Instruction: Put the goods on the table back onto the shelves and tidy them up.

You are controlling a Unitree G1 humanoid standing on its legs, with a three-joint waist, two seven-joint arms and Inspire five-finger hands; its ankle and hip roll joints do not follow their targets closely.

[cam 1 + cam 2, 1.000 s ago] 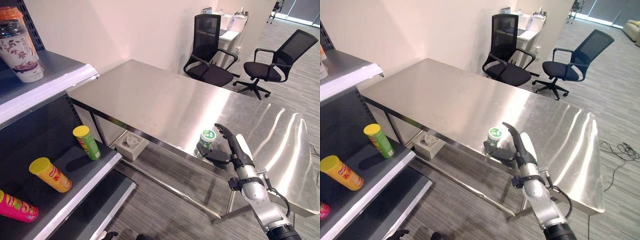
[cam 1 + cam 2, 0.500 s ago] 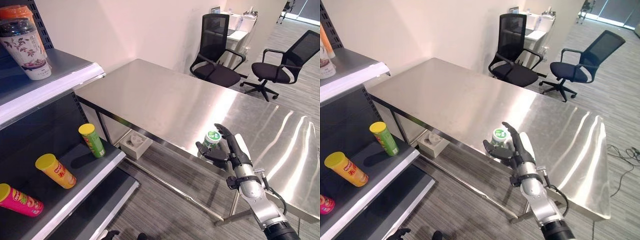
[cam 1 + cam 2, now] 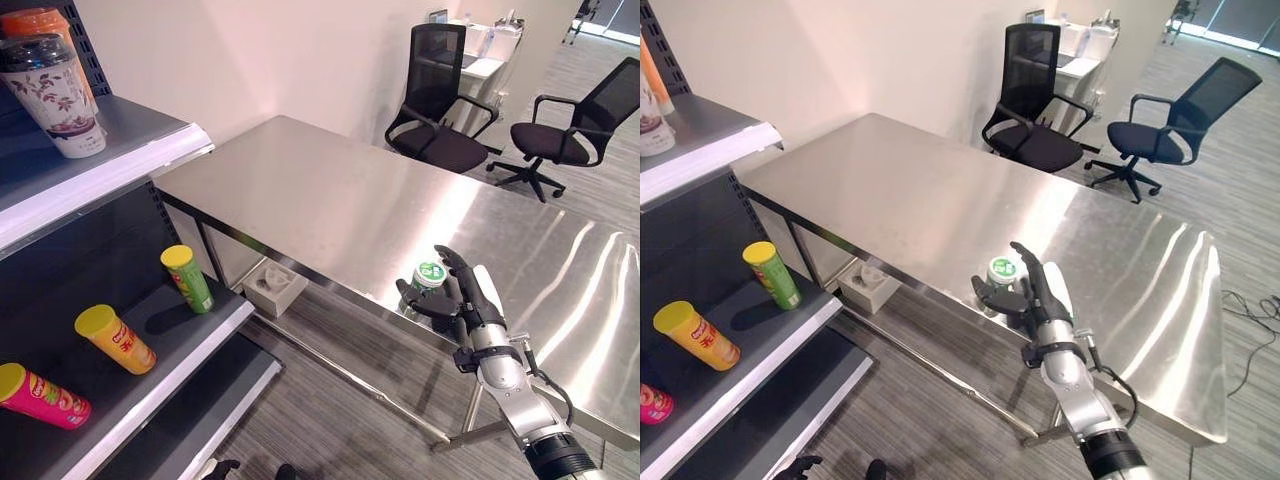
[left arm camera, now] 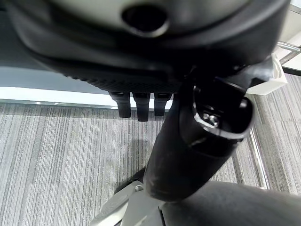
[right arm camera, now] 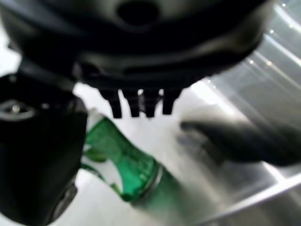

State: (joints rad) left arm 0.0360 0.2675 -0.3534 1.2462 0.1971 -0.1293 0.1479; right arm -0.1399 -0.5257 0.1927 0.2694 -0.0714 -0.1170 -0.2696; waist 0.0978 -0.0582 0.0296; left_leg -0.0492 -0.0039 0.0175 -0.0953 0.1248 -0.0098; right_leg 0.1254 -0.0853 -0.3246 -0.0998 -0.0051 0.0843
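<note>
A small green can with a white-and-green lid stands upright near the front edge of the steel table. My right hand is open around it. The thumb reaches across the can's front and the fingers stand straight at its right side. In the right wrist view the can shows between the thumb and the straight fingers. My left hand hangs open over the grey floor, holding nothing.
The shelf unit at the left carries a green tube, a yellow tube and a pink tube, with a patterned cup on the upper board. Two black office chairs stand behind the table. A white box lies under it.
The camera has shifted a little. My right hand has drawn in closer around the green can, which has stayed in place.
</note>
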